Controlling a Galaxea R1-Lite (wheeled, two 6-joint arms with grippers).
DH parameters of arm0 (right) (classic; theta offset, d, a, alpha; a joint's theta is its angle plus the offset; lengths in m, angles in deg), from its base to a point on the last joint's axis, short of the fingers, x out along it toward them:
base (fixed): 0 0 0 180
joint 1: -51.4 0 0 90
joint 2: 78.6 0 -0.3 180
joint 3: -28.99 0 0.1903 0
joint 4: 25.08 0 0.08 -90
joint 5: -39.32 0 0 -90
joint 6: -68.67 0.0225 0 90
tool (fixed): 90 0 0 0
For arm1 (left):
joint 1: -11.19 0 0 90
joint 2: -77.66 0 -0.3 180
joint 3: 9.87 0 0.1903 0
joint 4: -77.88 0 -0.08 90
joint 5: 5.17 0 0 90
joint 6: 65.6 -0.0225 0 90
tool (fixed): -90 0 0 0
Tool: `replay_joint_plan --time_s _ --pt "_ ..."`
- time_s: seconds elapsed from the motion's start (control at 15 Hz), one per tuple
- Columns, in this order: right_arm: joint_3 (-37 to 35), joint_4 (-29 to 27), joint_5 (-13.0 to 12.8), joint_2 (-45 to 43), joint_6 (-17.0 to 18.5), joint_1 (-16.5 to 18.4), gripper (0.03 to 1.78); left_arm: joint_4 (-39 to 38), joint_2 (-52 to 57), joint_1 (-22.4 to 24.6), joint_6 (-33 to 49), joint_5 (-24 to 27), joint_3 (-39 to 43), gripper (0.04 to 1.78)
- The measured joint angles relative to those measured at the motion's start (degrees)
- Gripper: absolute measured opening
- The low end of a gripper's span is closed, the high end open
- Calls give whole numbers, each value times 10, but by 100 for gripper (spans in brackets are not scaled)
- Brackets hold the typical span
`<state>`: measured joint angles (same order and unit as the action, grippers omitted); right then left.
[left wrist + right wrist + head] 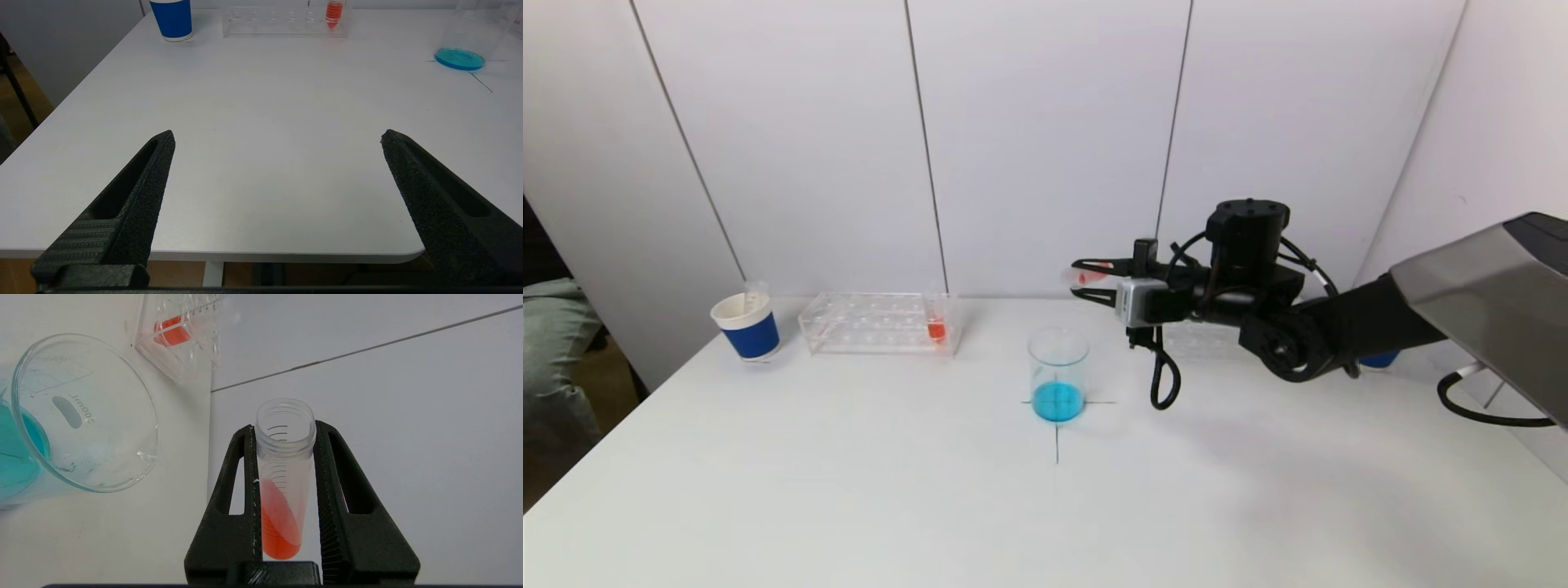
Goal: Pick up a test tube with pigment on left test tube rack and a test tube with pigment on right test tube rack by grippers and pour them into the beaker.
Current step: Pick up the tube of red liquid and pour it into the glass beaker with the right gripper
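Clear plastic, light and stiff: that is the tube [284, 473] my right gripper [284, 428] holds clamped between its fingers, tipped nearly level in the air above and just behind the beaker [1058, 371], which stands on a cross mark near the middle of the table [849, 490]. The tube's mouth is open and orange pigment lies pooled toward its closed end, so I judge it will slop out quickly if tilted further. Smooth walls may slip; a grip on the upper body just below the threaded rim seems right, firm but not crushing. The beaker is glass, I think, so fragile, and it already holds blue liquid.

My left gripper [278, 139] hangs wide open and empty over the table's near edge on the left.

Counting: one beaker; two tubes with pigment, mine and one standing in the left rack [878, 322] near the far edge; one blue cup [746, 325] at the far left corner. The right rack is hidden behind my arm.
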<state>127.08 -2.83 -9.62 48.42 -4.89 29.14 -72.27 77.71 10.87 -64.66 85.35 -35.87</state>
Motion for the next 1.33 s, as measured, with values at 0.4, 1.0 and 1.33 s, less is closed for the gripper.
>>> replay_joint_plan --time_s 0.4,1.0,1.33 --pt "-15 41 0 14 -26 0 45 0 0 0 0 0 0 176" --pt "-38 90 -1 21 -56 -5 45 0 0 0 0 0 0 176" --pt "-41 101 -6 24 -76 -6 45 0 0 0 0 0 0 176"
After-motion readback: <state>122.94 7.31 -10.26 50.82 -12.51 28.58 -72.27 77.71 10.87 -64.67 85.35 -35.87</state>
